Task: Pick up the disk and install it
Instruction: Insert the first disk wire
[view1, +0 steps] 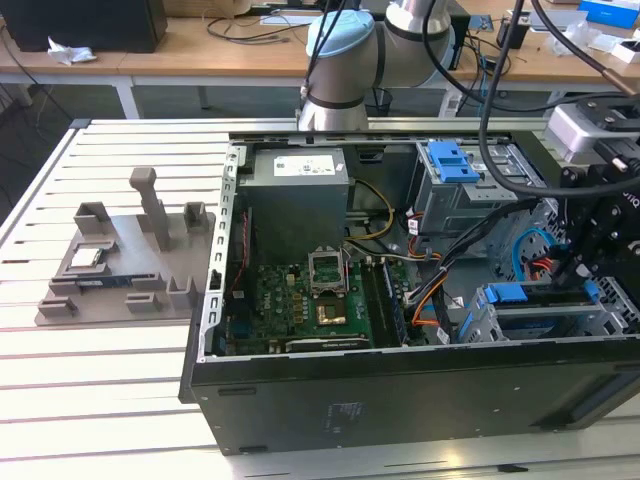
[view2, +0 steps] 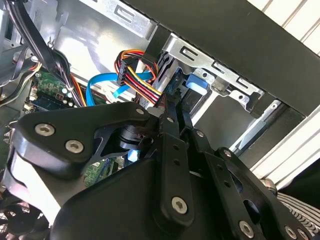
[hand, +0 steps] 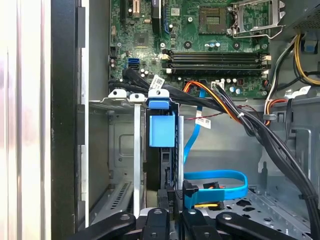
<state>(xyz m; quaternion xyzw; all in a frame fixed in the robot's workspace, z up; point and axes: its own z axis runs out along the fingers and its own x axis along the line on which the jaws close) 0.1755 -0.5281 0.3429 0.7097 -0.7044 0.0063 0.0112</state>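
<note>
White slatted worktop (view1: 120, 400) is carrying the open computer case (view1: 400, 390); inside its drive cage (hand: 125, 150), the pincer (hand: 172, 202) is pinching the disk (hand: 167, 170), likely stiff and weighty, by its blue-framed edge

slatted table (view1: 100, 400), computer case (view1: 400, 390), grey fixture (view1: 130, 260)

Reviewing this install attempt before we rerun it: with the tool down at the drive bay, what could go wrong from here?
1. Cables: the black cable bundle and the blue data cable lie right beside the tool; they could snag on it or get pinched.
2. Misalignment: the disk stands edge-on in the narrow grey drive cage; a slight tilt might jam its blue frame against the cage wall.
</note>
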